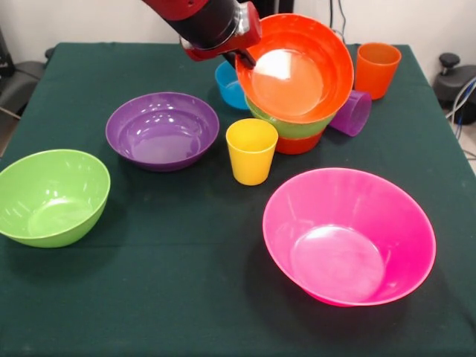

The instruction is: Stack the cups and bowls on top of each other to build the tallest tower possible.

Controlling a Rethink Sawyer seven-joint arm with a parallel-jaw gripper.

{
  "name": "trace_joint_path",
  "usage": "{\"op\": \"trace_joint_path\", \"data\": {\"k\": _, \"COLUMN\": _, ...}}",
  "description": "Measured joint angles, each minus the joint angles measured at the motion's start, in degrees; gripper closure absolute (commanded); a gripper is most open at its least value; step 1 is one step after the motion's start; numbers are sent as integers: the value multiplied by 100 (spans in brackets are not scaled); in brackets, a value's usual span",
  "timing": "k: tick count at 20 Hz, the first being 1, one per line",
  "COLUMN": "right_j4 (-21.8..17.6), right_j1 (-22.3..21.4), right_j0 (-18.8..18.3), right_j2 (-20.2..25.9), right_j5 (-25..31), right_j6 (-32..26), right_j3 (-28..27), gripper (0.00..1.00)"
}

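Observation:
My gripper comes down from the top and is shut on the left rim of the large orange bowl. That bowl tilts toward the camera, over a green bowl that sits on the small orange bowl. The small blue bowl is just behind, under the arm. The yellow cup stands upright in front of this stack. The purple cup lies on its side at the stack's right. The orange cup stands upright at the back right. The huge pink bowl sits alone at the front right.
A purple bowl sits left of centre and a second green bowl at the far left edge. The table is covered in dark green cloth. Dark equipment stands beyond the table's left and right edges.

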Motion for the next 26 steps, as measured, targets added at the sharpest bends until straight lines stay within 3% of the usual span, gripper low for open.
{"op": "trace_joint_path", "data": {"k": 5, "right_j4": 0, "right_j1": -1, "right_j0": 0, "right_j2": 0, "right_j5": -89, "right_j6": 0, "right_j3": 7, "gripper": 100}}
{"op": "trace_joint_path", "data": {"k": 6, "right_j4": 1, "right_j1": -2, "right_j0": 0, "right_j2": 0, "right_j5": -93, "right_j6": 0, "right_j3": 9, "gripper": 0}}
{"op": "trace_joint_path", "data": {"k": 7, "right_j4": -1, "right_j1": -2, "right_j0": 0, "right_j2": 0, "right_j5": -94, "right_j6": 0, "right_j3": 10, "gripper": 0}}
{"op": "trace_joint_path", "data": {"k": 8, "right_j4": -4, "right_j1": -2, "right_j0": 0, "right_j2": -1, "right_j5": -95, "right_j6": 0, "right_j3": 11, "gripper": 100}}
{"op": "trace_joint_path", "data": {"k": 10, "right_j4": 0, "right_j1": -1, "right_j0": 0, "right_j2": 0, "right_j5": -93, "right_j6": 0, "right_j3": 13, "gripper": 100}}
{"op": "trace_joint_path", "data": {"k": 11, "right_j4": 1, "right_j1": -1, "right_j0": 1, "right_j2": 0, "right_j5": -93, "right_j6": 0, "right_j3": 14, "gripper": 0}}
{"op": "trace_joint_path", "data": {"k": 26, "right_j4": 1, "right_j1": -9, "right_j0": 0, "right_j2": 0, "right_j5": -93, "right_j6": 0, "right_j3": 17, "gripper": 0}}
